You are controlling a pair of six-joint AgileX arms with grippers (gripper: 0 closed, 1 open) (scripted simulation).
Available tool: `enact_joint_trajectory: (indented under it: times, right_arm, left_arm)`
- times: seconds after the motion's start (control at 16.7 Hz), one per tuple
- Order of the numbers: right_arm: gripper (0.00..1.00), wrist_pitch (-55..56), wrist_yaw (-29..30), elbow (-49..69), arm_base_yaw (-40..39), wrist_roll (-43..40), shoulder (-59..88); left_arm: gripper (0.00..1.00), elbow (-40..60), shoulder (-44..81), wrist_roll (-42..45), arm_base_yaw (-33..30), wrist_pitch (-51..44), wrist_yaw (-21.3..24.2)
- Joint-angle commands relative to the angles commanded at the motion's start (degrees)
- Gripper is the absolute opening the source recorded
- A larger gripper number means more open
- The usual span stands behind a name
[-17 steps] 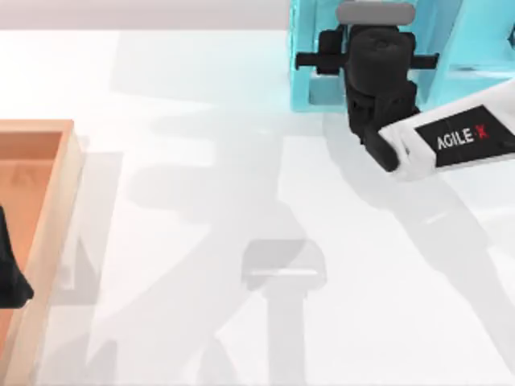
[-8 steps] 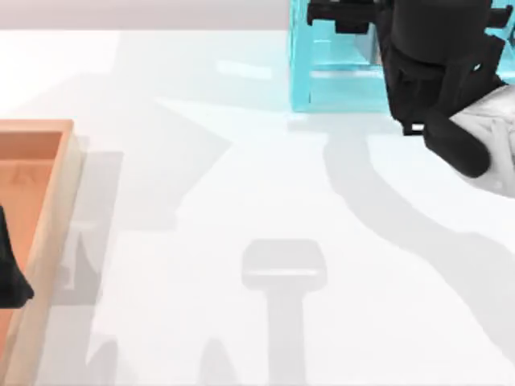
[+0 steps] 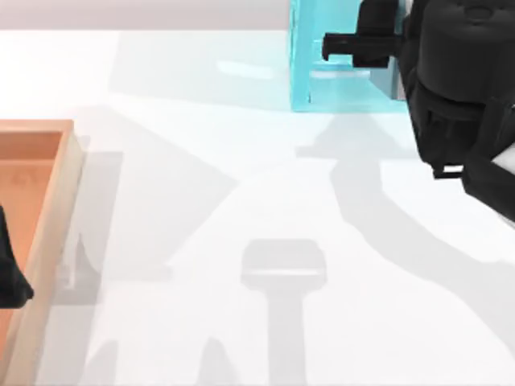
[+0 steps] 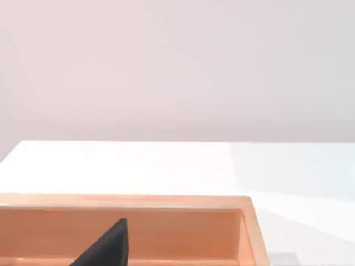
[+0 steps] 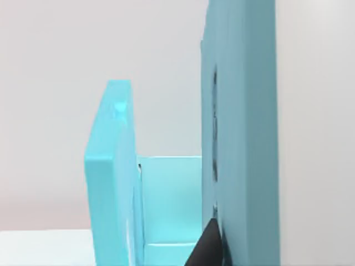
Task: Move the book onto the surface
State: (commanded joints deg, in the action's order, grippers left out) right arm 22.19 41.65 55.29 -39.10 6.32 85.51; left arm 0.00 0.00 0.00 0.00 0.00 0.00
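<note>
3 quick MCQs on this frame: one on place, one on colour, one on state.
1. Where is the right gripper in the top view?
A. over the tray
B. at the shelf unit, far right
C. at mid-table

2. What colour is the shelf unit?
A. turquoise
B. orange
C. grey

3. How is the wooden tray?
A. lidded
B. upside-down
C. open-topped

Answers:
1. B: the right gripper sits at the shelf unit, at the table's far right.
2. A: its walls show turquoise in the top and right wrist views.
3. C: the wooden tray shows its bare inside floor, with the parked left gripper over it.
</note>
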Motion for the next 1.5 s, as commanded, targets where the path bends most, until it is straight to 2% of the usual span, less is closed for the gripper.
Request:
enact_joint_trajectory:
  times: [0.24,0.42,0.66,1.2,1.38,1.5]
  right_arm:
    - [0.0,0.19,-0.01,0.21,-0.01,-0.66,0.77]
    - [0.0,0.77,0.91,1.46,-1.95,-6.15,3.62]
    - [0.0,1.98,3.51,4.22,-6.25,-20.61,10.77]
    - [0.0,4.61,9.05,10.37,-17.61,-60.81,28.95]
    - [0.0,5.09,9.83,11.49,-20.3,-69.91,32.66]
    - [0.0,5.29,10.06,11.89,-21.32,-73.1,33.92]
  left_arm:
    - [1.0,0.0,0.0,0.0,0.0,0.0,0.0]
    - [1.0,0.0,0.0,0.0,0.0,0.0,0.0]
    - [1.0,0.0,0.0,0.0,0.0,0.0,0.0]
    - [1.0,0.0,0.0,0.0,0.0,0.0,0.0]
    - [1.0,0.0,0.0,0.0,0.0,0.0,0.0]
    - [1.0,0.0,0.0,0.0,0.0,0.0,0.0]
